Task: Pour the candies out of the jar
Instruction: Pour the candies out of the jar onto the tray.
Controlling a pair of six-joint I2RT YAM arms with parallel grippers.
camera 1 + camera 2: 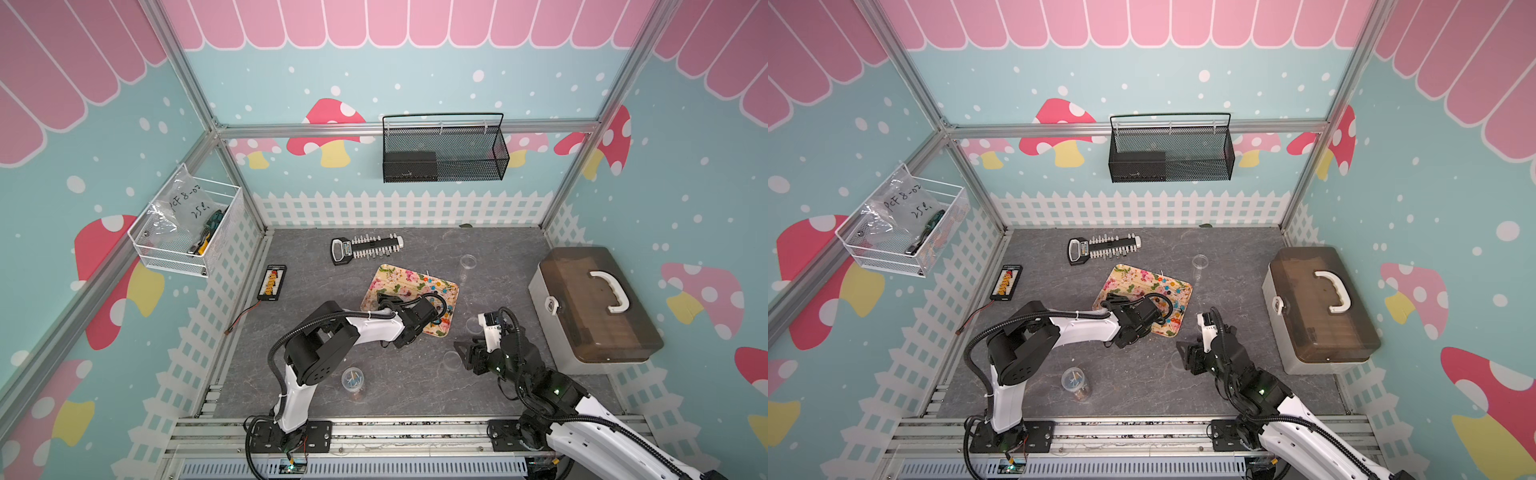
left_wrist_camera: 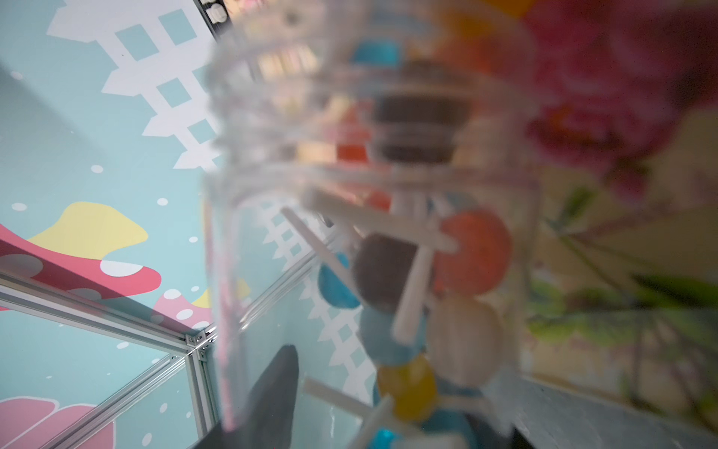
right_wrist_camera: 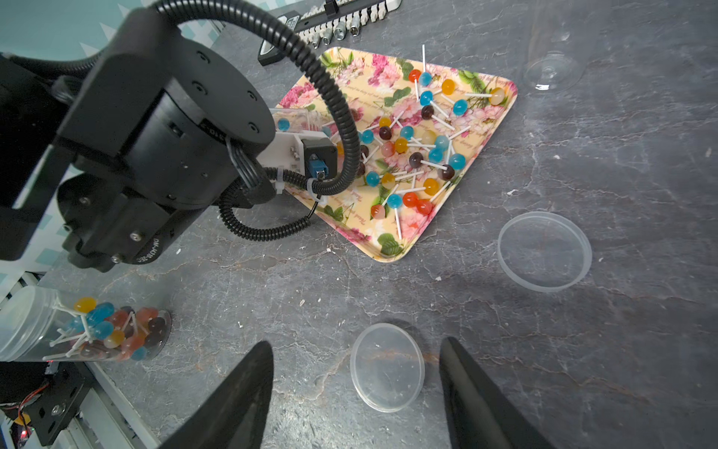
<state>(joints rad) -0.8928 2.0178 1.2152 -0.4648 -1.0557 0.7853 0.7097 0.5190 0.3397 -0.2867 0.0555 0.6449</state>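
Observation:
My left gripper [image 1: 434, 316] is shut on a clear plastic jar [image 2: 248, 128], held tipped over the floral tray [image 1: 392, 282]. Through the jar's wall in the left wrist view I see candies [image 2: 472, 252]: round orange, blue, brown and yellow heads on white sticks. In the right wrist view the jar [image 3: 299, 118] peeks out behind the left wrist. Many candies [image 3: 419, 149] lie spread on the tray [image 3: 388, 245]. My right gripper [image 3: 355, 342] hangs open over the table to the right of the tray, with nothing between its fingers.
A second clear jar of candies [image 1: 352, 379] stands near the left arm's base. Two clear lids [image 3: 386, 367] [image 3: 544, 250] lie on the table by the right gripper. A clear glass [image 1: 467, 262], a socket set [image 1: 365, 247] and a lidded toolbox [image 1: 594, 303] stand around the tray.

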